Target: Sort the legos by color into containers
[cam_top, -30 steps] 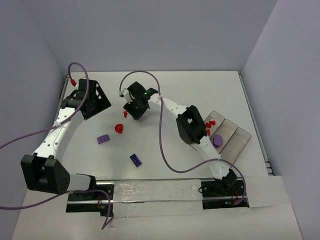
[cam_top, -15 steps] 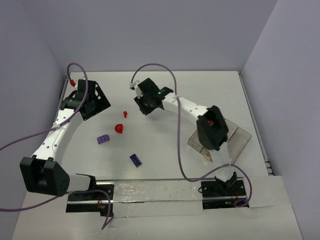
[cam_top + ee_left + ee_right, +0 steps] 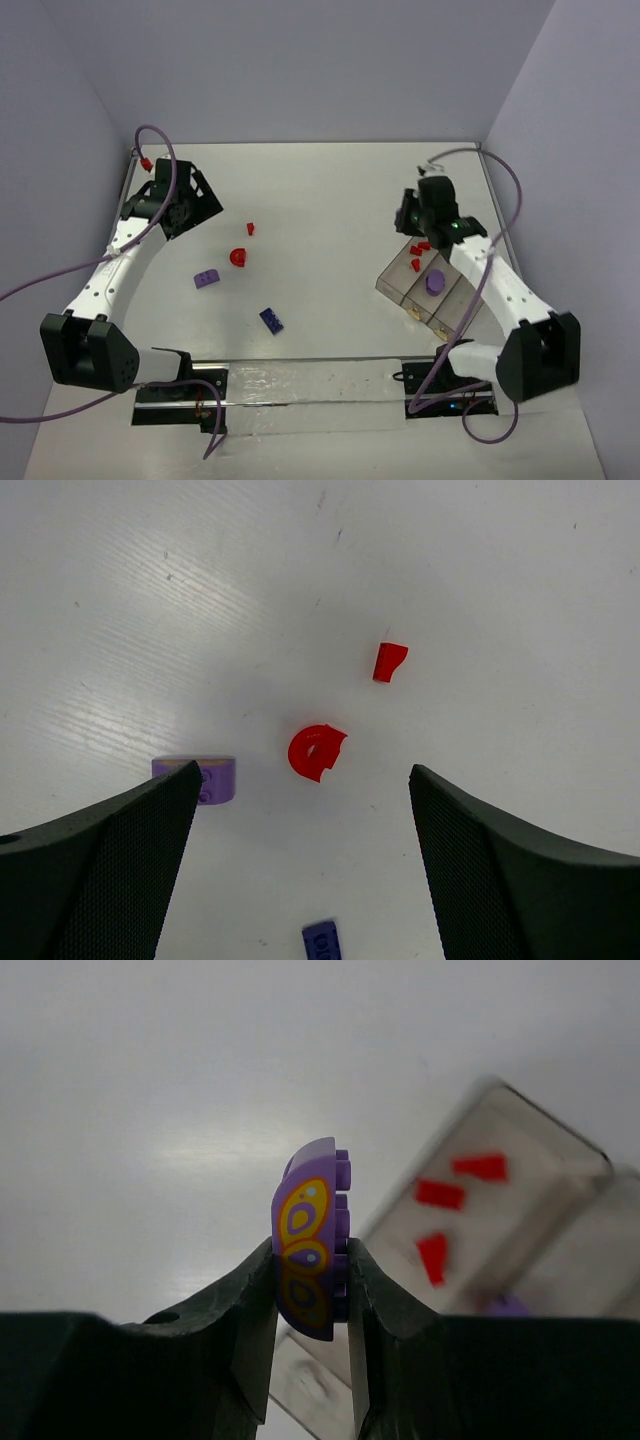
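On the white desk (image 3: 330, 190), the three-compartment tray (image 3: 463, 312) sits at the right, with red pieces (image 3: 417, 255) in its far compartment and a purple one (image 3: 434, 283) in the middle. Near the tray's far end, the right pincer (image 3: 312, 1260) clamps a printed light purple brick (image 3: 310, 1210). The left pincer (image 3: 198, 205) gapes wide above a red half-disc (image 3: 317, 752).

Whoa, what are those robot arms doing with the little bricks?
They are sorting bricks by colour. The right gripper pinches a purple piece by the tray, where red pieces lie in one compartment and a round purple piece in the next. The left gripper hangs open over a red half-disc. A small red piece, a light purple brick and a dark blue brick lie loose nearby.
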You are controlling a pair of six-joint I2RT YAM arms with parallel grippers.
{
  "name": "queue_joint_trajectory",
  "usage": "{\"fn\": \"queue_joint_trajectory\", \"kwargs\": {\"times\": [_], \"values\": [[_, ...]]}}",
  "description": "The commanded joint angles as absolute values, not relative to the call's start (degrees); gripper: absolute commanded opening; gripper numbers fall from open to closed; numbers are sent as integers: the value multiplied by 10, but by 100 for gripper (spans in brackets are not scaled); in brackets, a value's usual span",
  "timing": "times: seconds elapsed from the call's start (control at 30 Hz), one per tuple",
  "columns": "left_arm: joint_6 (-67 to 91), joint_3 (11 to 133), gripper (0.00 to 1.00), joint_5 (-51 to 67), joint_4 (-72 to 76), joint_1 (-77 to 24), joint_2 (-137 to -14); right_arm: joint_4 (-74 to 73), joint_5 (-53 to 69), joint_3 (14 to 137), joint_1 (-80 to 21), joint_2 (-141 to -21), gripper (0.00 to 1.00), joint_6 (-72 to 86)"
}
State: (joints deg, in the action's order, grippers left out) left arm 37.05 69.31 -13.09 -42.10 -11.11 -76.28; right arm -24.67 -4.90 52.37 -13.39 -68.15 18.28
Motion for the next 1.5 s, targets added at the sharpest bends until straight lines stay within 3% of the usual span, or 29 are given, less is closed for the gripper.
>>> {"fn": "queue_joint_trajectory", "kwargs": {"times": [0.0,0.13,0.27,0.6,0.67,0.7,0.9,1.23,1.47], "values": [[369,684,92,-110,-389,-107,-772,-253,-80,435,-52,-558,0,280],[366,682,92,-109,-387,-107,-771,-250,-76,371,10,-516,0,284],[360,686,92,-112,-389,-107,-771,-243,-92,363,52,-548,0,261],[364,683,92,-114,-394,-107,-762,-180,-112,397,122,-641,11,233],[365,682,92,-116,-395,-107,-759,-172,-101,396,125,-652,38,232],[365,682,92,-117,-396,-107,-759,-170,-99,396,125,-654,45,230],[370,682,93,-114,-396,-107,-758,-169,-82,392,125,-634,61,223],[384,662,98,-148,-424,-107,-752,-195,-61,427,78,-586,63,220],[537,566,99,-170,-443,-106,-704,-207,-93,467,-10,-575,63,221]]}}
